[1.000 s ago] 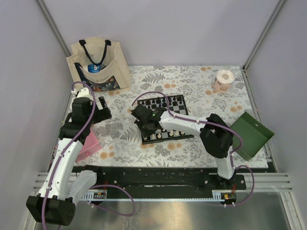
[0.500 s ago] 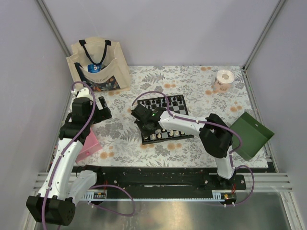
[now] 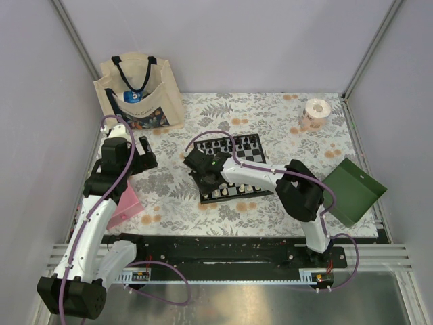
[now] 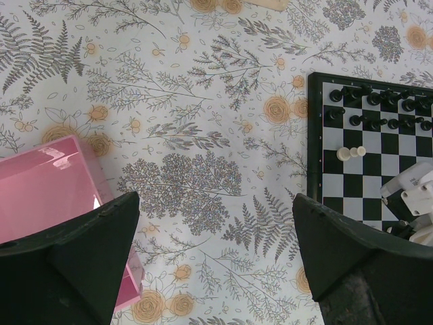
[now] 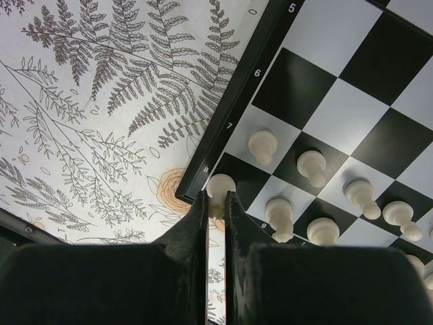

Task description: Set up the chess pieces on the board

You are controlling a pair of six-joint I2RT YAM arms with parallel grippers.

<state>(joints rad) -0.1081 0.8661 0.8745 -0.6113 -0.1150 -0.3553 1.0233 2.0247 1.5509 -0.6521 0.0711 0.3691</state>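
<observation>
Right pincer (image 5: pixel 216 198) narrowly clamping cream corner piece (image 5: pixel 220 183), its top hidden, left pincer (image 4: pixel 213 264) spread wide.

Black-and-white chequered chessboard (image 3: pixel 252 150) lies mid-table, with a cream plastic chess piece (image 5: pixel 221 185) at its near-left corner. Canvas tote bag (image 3: pixel 139 91) stands behind-left and paper roll (image 3: pixel 314 113) behind-right. Pink plastic box (image 3: pixel 125 203) lies left, green tray (image 3: pixel 353 189) right.

Pale lilac walls (image 3: pixel 223 40) are surrounding a flowered tablecloth (image 3: pixel 169 196) at the centre, with soft, even light falling across it. Silver frame posts (image 3: pixel 371 46) are rising at 11 and 1 o'clock. A brushed metal sheet (image 3: pixel 257 305) is lying at 6 o'clock.
</observation>
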